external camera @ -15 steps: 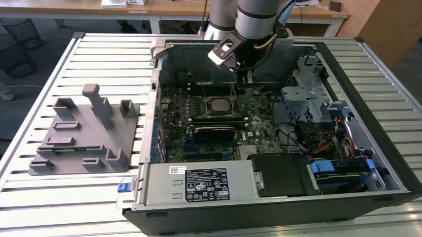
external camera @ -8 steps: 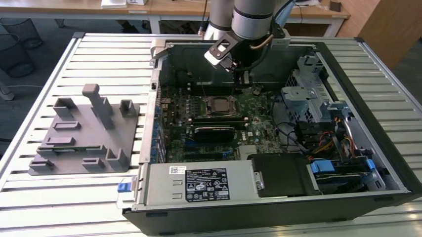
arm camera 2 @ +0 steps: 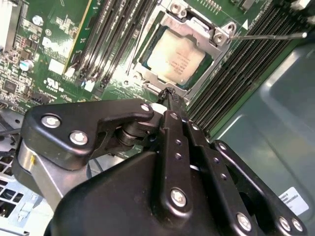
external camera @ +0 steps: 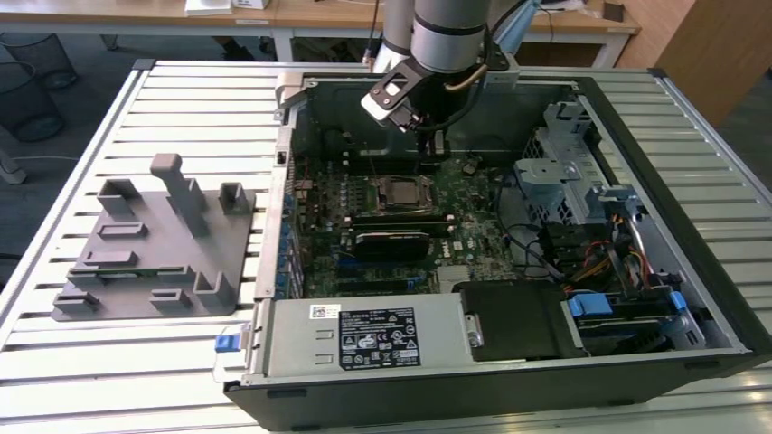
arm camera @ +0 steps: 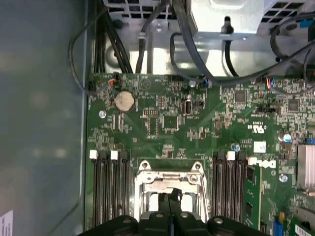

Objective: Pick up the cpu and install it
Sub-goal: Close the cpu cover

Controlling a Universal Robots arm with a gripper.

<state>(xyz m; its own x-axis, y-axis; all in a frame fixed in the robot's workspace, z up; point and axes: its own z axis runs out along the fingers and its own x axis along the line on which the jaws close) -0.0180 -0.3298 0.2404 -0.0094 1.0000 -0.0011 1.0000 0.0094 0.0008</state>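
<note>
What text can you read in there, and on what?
Black-and-white label on the grey metal power supply box: too small to read.
Silvery-grey square cpu: faint print on top, blurred.
Green motherboard: white markings, mostly unreadable, but one reads UL.
White sticker on the dark case wall: unreadable.

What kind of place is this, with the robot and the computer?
Probably a robotics lab or workshop: a robot arm reaches into an open computer case on a slatted metal table, with wooden desks behind.

You see a white slatted table (external camera: 108, 380) on a grey floor (external camera: 97, 68). Light wooden desks (external camera: 314, 14) stand behind it, near a wire bin (external camera: 27, 113).
</note>
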